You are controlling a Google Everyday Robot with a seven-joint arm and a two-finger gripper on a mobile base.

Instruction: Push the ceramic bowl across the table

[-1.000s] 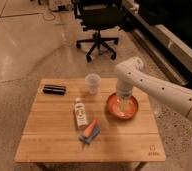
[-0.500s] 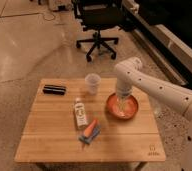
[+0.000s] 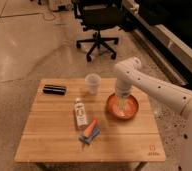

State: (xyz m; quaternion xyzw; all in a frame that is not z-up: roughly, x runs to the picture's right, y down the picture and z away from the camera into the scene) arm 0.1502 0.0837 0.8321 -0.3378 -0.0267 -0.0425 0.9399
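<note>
Holds gripper [image 3: 122,102] above ceramic bowl [image 3: 133,113] on table [image 3: 49,135], plastic cup [image 3: 92,83] near; cannot tell whether clenched or released.

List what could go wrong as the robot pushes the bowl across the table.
1. The tool hovers above the bowl, which lies near the right edge of the table; a push that way might send it off.
2. Pushed left, it may hit the bottle or cup.

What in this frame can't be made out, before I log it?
Camera view only:
- the arm: base cut off by the right edge.
- the bottle label: unreadable.
- the table logo: unreadable.
</note>
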